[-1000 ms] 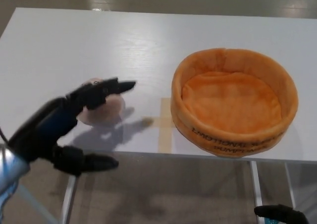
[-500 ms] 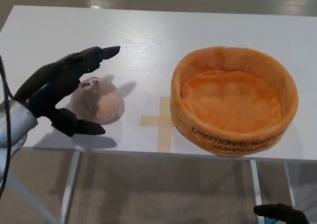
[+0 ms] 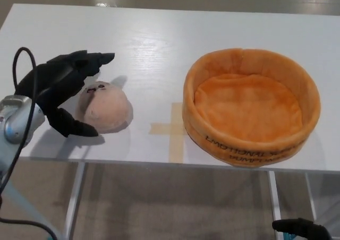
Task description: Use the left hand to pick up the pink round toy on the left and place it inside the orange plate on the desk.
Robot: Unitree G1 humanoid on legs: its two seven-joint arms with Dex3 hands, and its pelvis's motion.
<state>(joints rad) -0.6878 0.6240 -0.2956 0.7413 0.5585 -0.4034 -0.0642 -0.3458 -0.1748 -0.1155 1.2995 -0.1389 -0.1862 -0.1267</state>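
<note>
The left hand [image 3: 61, 91] enters from the left side of the bench [image 3: 159, 43] and sits against the left side of the pink round toy [image 3: 104, 109]. Its fingers are spread: the two upper fingers [image 3: 90, 59] reach over the far upper edge of the toy, and the thumb [image 3: 71, 126] lies low at the near side of the toy. The toy sits between fingers and thumb, but the hand is not closed on it, and contact cannot be confirmed. A black cable [image 3: 24, 80] loops over the silver wrist section of the left arm.

The toy rests on the bench surface, left of centre, with a small face visible on its top. To its right lies a cross of tan tape [image 3: 172, 129] on the bench. Right of the tape stands the orange plate [image 3: 249, 139], a soft round dish with a raised padded rim and dark lettering on its near wall. The plate and the toy are well apart.

Only a dark tip of the right hand [image 3: 302, 228] shows at the lower right corner, below the bench edge; its finger position cannot be determined.
</note>
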